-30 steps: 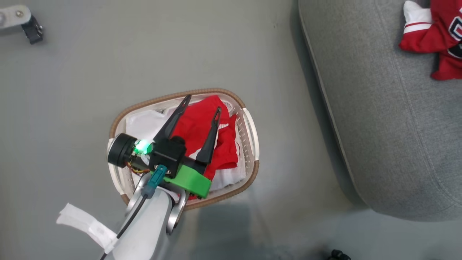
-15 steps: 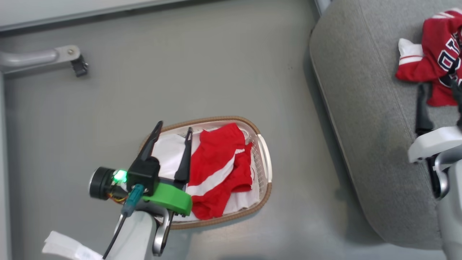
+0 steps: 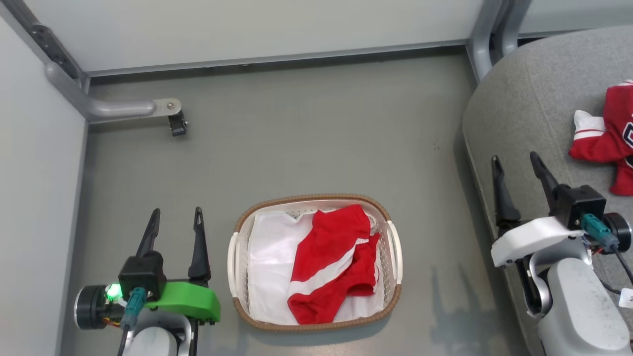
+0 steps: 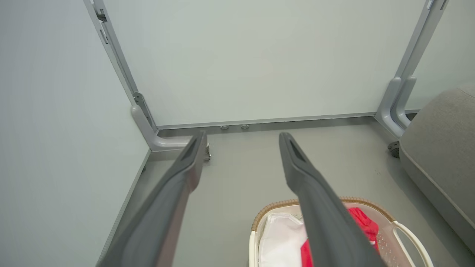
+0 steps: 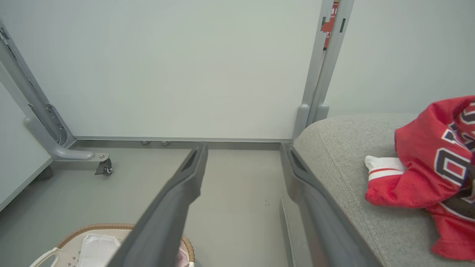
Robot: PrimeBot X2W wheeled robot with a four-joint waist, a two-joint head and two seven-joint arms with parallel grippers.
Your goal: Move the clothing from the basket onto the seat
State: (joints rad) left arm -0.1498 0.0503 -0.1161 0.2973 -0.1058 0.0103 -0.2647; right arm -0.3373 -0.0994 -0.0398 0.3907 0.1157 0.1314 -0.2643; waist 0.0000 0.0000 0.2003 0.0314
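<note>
Red shorts with a white stripe [image 3: 332, 267] lie in the cream basket [image 3: 394, 247] on a white liner sheet [image 3: 269, 262]; the shorts [image 4: 362, 222] and the basket [image 4: 406, 231] also show in the left wrist view. A red jersey with black lettering [image 3: 606, 136] rests on the grey seat [image 3: 524, 113], and the jersey [image 5: 434, 163] shows on the seat [image 5: 345, 148] in the right wrist view too. My left gripper [image 3: 176, 218] stands open over the floor, left of the basket. My right gripper [image 3: 514, 164] stands open above the seat's left edge, left of the jersey. Both hold nothing.
A grey frame leg with a caster [image 3: 170, 116] stands at the back left. Pale wall panels [image 3: 247, 24] close the back and left side. A grey post [image 3: 482, 39] rises beside the seat. Grey floor [image 3: 306, 128] lies between the basket and the wall.
The head camera has tilted up and back, so the whole scene shifted. My left gripper has come away from above the basket to its left. The right gripper has come into view over the seat.
</note>
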